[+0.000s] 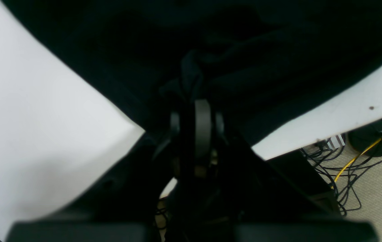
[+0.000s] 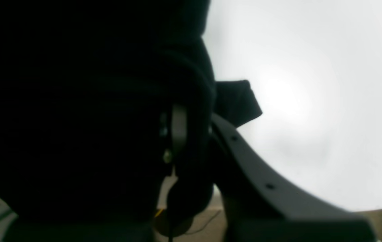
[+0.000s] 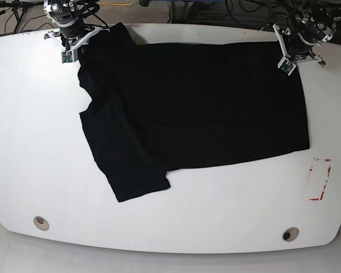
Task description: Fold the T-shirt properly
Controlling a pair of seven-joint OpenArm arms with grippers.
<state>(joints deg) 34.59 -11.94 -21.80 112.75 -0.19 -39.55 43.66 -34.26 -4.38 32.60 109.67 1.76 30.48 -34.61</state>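
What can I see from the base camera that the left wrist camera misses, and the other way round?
Only the base view shows the whole T-shirt spread out, one sleeve sticking out, both arms at its far corners, and a red-outlined rectangle on the white table.

Only the left wrist view shows, close up, the left end effector pinching a bunched bit of cloth, plus cables on the floor.

Both show the black shirt lying on the white table.

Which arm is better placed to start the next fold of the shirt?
Neither alone. The left gripper and right gripper are each shut on a far corner of the T-shirt, whose far edge is off the table. Both hold that edge up together.
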